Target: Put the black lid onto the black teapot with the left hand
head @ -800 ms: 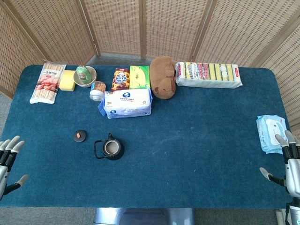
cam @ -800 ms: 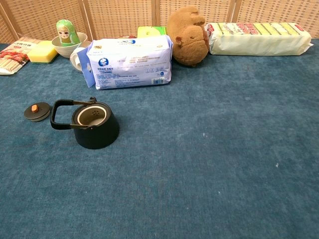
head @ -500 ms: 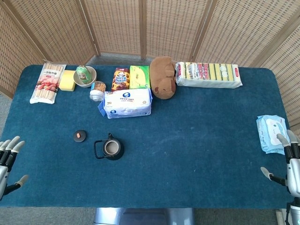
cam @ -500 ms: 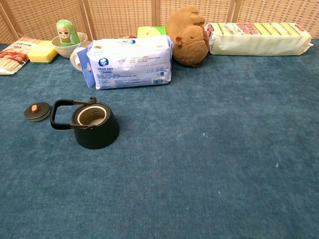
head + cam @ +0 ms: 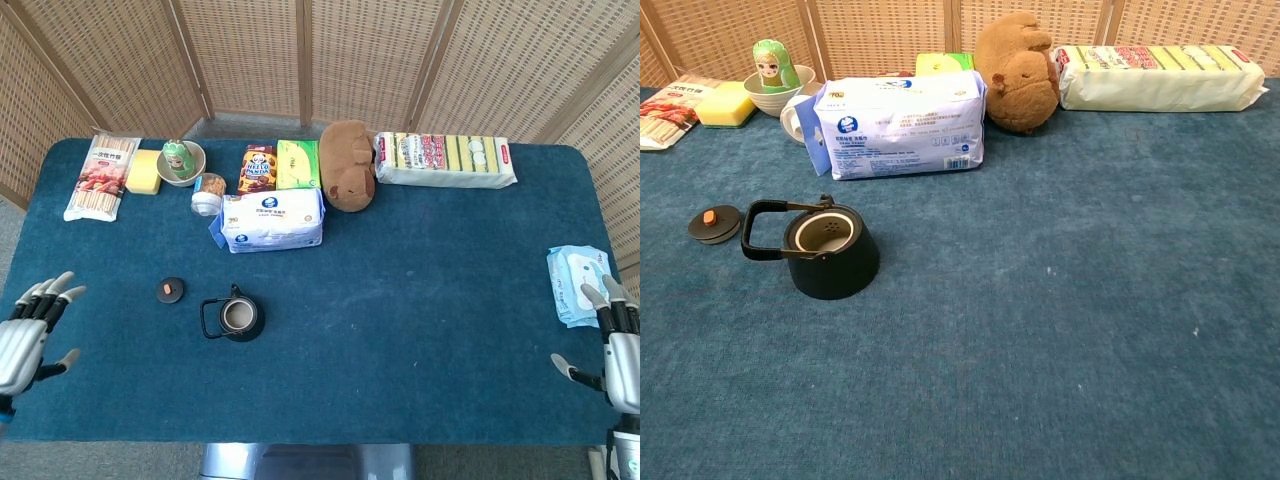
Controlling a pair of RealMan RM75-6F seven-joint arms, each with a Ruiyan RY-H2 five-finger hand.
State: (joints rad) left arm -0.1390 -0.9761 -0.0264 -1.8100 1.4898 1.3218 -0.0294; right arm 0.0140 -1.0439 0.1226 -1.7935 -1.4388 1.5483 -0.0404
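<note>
Where lid (image 5: 170,290) lies: on the table, beside the teapot (image 5: 240,319).

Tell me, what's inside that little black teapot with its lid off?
The black teapot stands open. Inside sits a pale strainer insert with small holes, seemingly empty. Whatever lies beneath the insert is hidden. The round black lid with an orange knob lies apart, beside the handle.

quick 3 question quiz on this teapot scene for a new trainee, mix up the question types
1. True or false: the black lid sits on the black teapot.
2. Which hand is nearer the lid: A) left hand B) right hand?
3. Fill in: the lid's knob is coloured ____.

Key:
1. False; the lid lies on the blue table, apart from the open teapot.
2. A; both hands hold nothing.
3. Orange.
</note>
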